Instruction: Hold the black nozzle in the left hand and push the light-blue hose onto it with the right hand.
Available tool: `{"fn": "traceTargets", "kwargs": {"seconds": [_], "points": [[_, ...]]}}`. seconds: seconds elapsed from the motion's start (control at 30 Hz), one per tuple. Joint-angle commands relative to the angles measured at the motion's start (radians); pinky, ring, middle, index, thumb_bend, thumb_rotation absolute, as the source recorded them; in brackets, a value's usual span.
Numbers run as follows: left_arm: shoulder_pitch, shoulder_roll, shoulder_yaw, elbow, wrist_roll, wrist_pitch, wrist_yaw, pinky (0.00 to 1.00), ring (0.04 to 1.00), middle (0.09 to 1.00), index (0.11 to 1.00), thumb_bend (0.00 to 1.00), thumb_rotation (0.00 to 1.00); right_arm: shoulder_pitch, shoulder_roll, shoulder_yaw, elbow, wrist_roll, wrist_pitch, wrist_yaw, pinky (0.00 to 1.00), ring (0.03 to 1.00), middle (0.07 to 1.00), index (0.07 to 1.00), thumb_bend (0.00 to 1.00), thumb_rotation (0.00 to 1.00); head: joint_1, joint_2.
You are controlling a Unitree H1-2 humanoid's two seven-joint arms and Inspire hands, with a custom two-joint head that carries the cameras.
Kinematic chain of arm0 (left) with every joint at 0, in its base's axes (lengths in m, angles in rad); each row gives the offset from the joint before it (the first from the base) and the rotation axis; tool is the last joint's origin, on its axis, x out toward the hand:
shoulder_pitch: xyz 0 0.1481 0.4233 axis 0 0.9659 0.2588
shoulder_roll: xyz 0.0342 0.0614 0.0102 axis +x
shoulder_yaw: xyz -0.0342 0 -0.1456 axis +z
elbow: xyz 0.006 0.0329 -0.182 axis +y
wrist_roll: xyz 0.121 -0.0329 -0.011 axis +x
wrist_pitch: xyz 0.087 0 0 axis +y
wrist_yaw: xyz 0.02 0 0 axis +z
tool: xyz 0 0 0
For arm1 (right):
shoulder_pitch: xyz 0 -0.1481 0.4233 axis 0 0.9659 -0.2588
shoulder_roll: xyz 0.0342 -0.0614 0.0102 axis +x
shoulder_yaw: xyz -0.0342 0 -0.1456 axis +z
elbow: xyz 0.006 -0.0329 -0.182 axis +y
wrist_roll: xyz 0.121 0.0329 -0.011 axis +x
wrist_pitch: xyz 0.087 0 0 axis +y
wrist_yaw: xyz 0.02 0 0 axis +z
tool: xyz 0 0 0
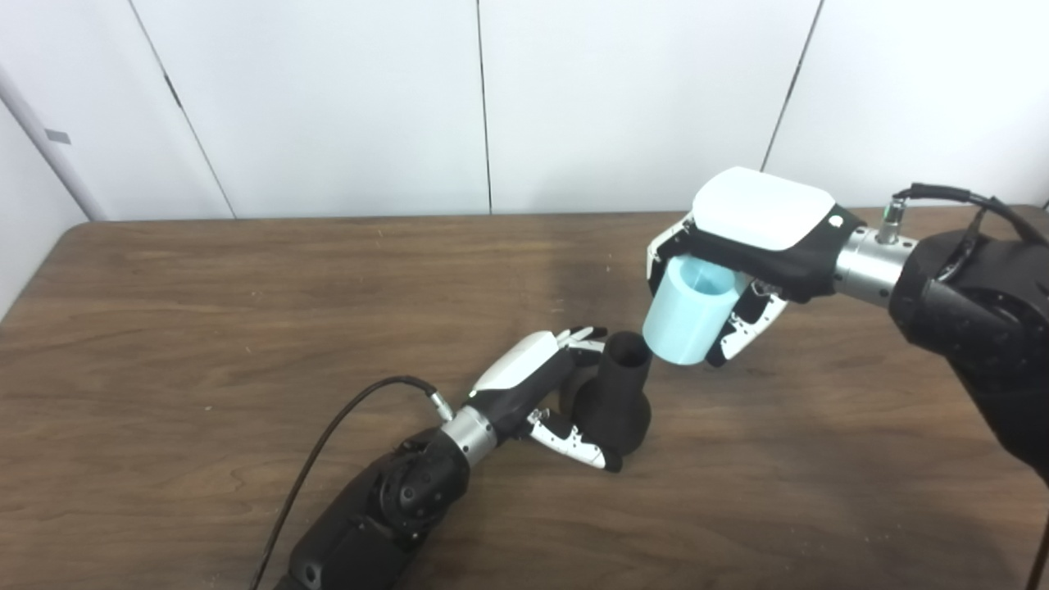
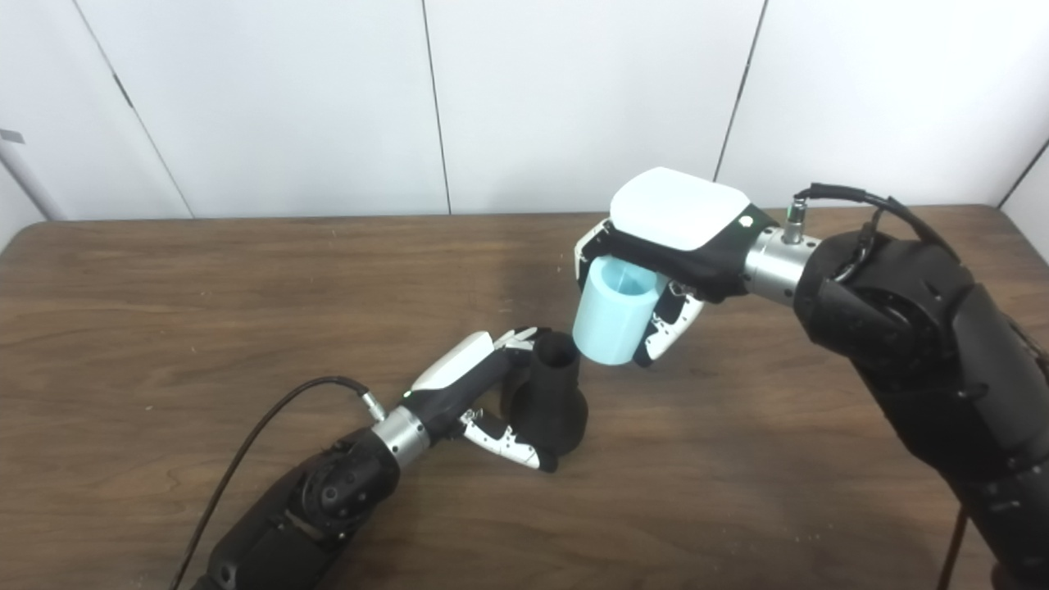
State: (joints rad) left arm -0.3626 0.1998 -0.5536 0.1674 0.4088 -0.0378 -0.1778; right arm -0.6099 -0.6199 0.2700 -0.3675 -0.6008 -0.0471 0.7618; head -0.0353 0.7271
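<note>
Black nozzle (image 1: pixel 616 399): upright on the brown worktop (image 1: pixel 205 328), wide base down, narrow open neck up, a little right of the middle. Held by the left hand (image 1: pixel 541 393), with fingers (image 1: pixel 583 336) curled round the far side near the neck and thumb (image 1: pixel 574 442) pressed along the near side of the base. Left arm in from the bottom edge, with a black cable (image 1: pixel 328 459) looping off the wrist across the wood.

Light-blue hose (image 1: pixel 687 311): a short, wide, hollow piece, raised off the worktop up and to the right of the nozzle, tilted, open upper end tucked beneath the palm. Lower rim just beside the nozzle's neck, at its right edge; touching or a hair apart, cannot tell. Not over the neck. Gripped by the right hand (image 1: pixel 758 238), white back uppermost, thumb down the right side of the hose, fingers showing at its left behind the top rim. Right arm in from the right side, metal wrist collar and black cable (image 1: pixel 951 197) above it.

Behind the worktop, white wall panels (image 1: pixel 328 98) with dark seams between them.
</note>
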Motion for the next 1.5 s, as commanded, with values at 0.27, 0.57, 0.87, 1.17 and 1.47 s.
{"fn": "traceTargets", "kwargs": {"seconds": [0.27, 0.57, 0.87, 1.17, 1.47], "points": [[0.112, 0.074, -0.055, 0.086, 0.038, 0.169, -0.167, 1.00, 0.982, 0.816, 0.480, 0.52, 0.06, -0.053, -0.001, -0.021, -0.021, 0.013, -0.011, -0.015, 0.26, 0.360, 0.454, 0.542, 0.51, 0.00, -0.001, 0.002], [0.112, 0.074, -0.055, 0.090, 0.037, 0.165, -0.165, 1.00, 0.982, 0.816, 0.480, 0.52, 0.06, -0.058, -0.001, -0.022, -0.019, 0.018, -0.011, -0.014, 0.26, 0.363, 0.457, 0.542, 0.51, 0.00, -0.003, 0.001], [0.113, 0.073, -0.056, 0.090, 0.041, 0.166, -0.164, 1.00, 0.982, 0.815, 0.480, 0.52, 0.06, -0.070, 0.009, -0.020, -0.028, 0.020, 0.002, -0.006, 0.26, 0.364, 0.456, 0.542, 0.51, 0.00, -0.003, 0.000], [0.112, 0.072, -0.057, 0.087, 0.041, 0.172, -0.166, 1.00, 0.983, 0.815, 0.480, 0.52, 0.06, -0.075, 0.023, -0.020, -0.027, 0.021, 0.005, -0.005, 0.25, 0.362, 0.454, 0.542, 0.51, 0.00, -0.003, 0.000], [0.111, 0.070, -0.057, 0.088, 0.040, 0.171, -0.166, 1.00, 0.984, 0.815, 0.480, 0.52, 0.06, -0.086, 0.033, -0.021, -0.023, 0.027, 0.002, -0.003, 0.25, 0.362, 0.451, 0.541, 0.51, 0.00, -0.005, 0.001]]}}
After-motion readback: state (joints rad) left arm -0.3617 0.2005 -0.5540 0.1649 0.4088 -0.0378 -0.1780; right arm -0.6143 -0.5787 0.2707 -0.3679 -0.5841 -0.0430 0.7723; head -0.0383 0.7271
